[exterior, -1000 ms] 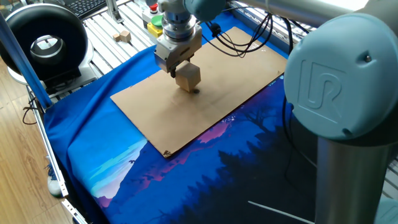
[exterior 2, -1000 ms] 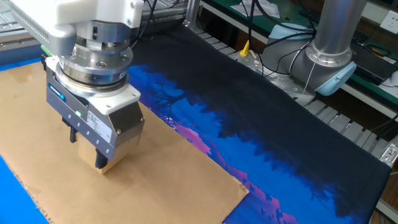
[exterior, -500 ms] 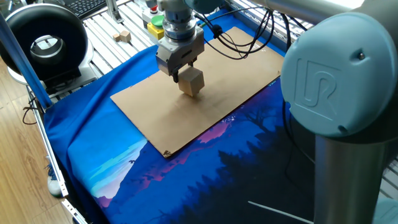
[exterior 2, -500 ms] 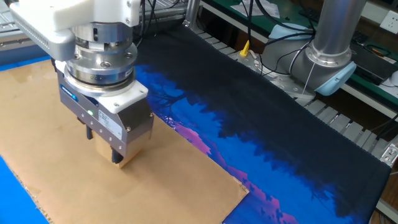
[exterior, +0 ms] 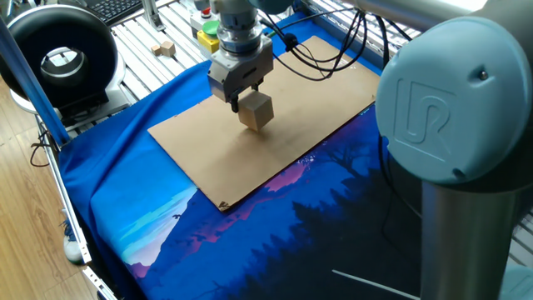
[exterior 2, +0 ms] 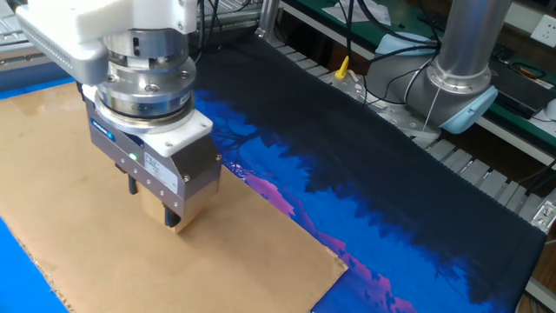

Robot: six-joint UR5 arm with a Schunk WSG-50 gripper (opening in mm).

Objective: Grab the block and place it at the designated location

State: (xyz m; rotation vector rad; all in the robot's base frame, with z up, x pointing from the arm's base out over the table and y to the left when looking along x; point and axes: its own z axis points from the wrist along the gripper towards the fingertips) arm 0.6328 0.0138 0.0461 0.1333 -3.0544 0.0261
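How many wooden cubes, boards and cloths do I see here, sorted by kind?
Wooden cubes: 3, the tan block in the gripper and two smaller pale cubes on the metal slats.
Brown boards: 1, the board under the block.
Blue printed cloths: 1, the cloth under the board.
Total: 5.

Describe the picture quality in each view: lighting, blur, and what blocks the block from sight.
One fixed view: even, soft light, the block sharp under the gripper on the cardboard sheet; the arm's grey joint cap looms large and slightly soft at right. The other fixed view: the gripper body fills the foreground and hides nearly all of the block; the dark cloth loses detail.
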